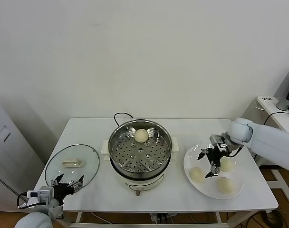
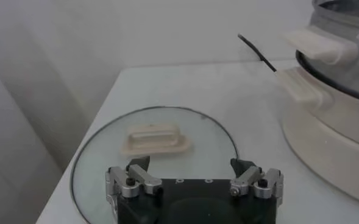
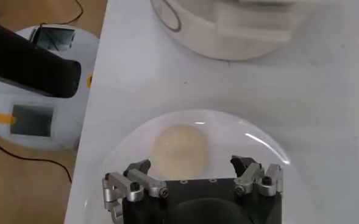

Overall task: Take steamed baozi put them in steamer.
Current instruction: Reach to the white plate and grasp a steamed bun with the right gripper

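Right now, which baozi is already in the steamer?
The lone baozi at the back of the steamer tray. The other three lie on the white plate, under the open right gripper.

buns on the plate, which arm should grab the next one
Right. The right gripper hangs open over the plate with three buns. The left gripper sits by the glass lid.

1 cream baozi [image 1: 141, 135] in open steel steamer [image 1: 117, 151]; 3 baozi [image 1: 197, 175] plated.
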Controlling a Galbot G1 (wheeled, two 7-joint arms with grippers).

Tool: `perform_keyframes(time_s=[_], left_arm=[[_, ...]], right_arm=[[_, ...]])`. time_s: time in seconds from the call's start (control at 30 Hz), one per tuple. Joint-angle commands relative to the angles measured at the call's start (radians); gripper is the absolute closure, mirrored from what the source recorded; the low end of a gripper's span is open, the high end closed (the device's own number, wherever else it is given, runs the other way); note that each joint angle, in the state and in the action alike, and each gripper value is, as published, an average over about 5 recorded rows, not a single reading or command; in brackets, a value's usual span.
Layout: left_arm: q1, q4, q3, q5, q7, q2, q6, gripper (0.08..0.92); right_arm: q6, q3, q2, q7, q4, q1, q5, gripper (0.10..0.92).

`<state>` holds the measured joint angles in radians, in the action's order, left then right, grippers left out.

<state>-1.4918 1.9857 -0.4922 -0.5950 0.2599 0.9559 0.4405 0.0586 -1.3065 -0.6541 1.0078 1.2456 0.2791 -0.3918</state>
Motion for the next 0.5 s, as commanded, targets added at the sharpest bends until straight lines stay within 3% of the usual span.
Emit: perform_keyframes(time_s=[0.03, 0.3, 0.5], left_arm=[[0.000, 0.000, 0.000, 0.000, 0.000, 0.002, -0.001, 0.177], [-0.006, 0.000, -0.002, 0.000, -0.001, 0.004, -0.002, 0.177], [-0.012, 0.005, -0.004, 0.002, 0.000, 0.010, -0.001, 0.177]], right_arm=[[0.014, 0.054, -0.026, -0.021, -0.019, -0.103, 0.018, 0.206], [0.016, 0.092, -0.049, -0.028, -0.051, -0.130, 0.043, 0.262], [0.018, 0.105, -0.045, -0.021, -0.055, -0.133, 0.055, 0.425]])
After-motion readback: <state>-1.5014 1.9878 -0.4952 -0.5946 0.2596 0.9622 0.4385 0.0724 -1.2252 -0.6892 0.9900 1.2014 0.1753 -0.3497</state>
